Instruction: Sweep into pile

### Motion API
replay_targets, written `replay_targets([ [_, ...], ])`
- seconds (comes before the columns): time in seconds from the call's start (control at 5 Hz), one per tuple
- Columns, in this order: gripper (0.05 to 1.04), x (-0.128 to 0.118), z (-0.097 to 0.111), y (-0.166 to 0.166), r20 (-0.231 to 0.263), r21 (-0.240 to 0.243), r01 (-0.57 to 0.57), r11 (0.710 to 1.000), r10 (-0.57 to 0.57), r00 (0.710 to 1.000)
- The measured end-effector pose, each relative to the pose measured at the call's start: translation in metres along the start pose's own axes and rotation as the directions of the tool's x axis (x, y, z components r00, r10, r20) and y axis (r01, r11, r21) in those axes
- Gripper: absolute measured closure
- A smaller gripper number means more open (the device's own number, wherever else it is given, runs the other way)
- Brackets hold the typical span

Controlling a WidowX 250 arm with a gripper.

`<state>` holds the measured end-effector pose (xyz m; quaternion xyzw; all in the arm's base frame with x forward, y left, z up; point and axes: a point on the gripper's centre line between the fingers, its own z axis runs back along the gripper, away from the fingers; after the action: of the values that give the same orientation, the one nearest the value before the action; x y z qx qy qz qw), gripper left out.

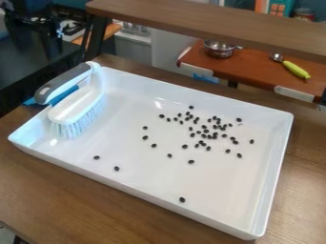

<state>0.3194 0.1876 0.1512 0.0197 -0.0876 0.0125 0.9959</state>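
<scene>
Bristles down for sweeping, a brush (75, 102) rests inside a tray (143, 193) whose walls corral scattered black beans (191, 162); the claw's state cannot be told.

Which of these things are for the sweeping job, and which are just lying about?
For the sweeping:
- brush, in the tray's left part
- small black bits, scattered
- white tray holding them

Just lying about, behind the tray:
- metal pot
- utensil with a yellow-green handle
</scene>
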Motion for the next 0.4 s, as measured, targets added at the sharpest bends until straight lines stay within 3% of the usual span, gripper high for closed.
replay_targets([
  [0.4,0.083,-0.001,-0.029,-0.003,-0.063,-0.023,-0.027,0.999,0.025,0.998],
])
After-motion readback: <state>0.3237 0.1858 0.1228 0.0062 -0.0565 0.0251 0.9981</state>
